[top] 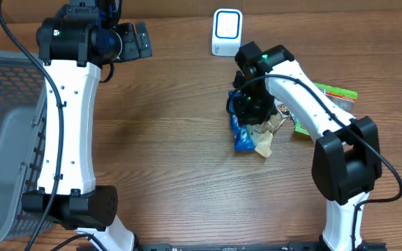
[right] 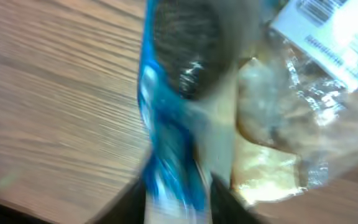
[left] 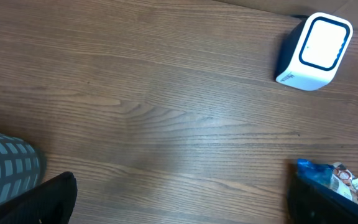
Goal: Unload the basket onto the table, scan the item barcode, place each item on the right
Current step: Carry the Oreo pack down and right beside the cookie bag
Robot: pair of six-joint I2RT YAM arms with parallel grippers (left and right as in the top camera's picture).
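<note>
Snack bag (top: pixel 245 136), the blue one, is held up off the surface (top: pixel 166 139) a bit right of the middle, and a clear packet (top: pixel 267 136) with tan stuff inside is bunched up against it. My right claw (top: pixel 251 115) is holding that little pile above the table. The right wrist view is a blurry mess of blue film.

As far as I can judge, the scan isn't done. The white scanner (top: pixel 226 31) sits by the far edge, apart from the bag, with nothing in front of its window. I can spot a barcode label (right: pixel 319 9) in the top corner of the wrist view, seemingly on the clear packet. What's left: show the code to the scanner.

My left claw (top: pixel 137 40) hangs wide open and empty near the far edge on the left. A green packet (top: pixel 337 94) lies toward the right edge, a grey mesh basket (top: pixel 5 139) sits at the left edge, and the rest is bare wood grain.
</note>
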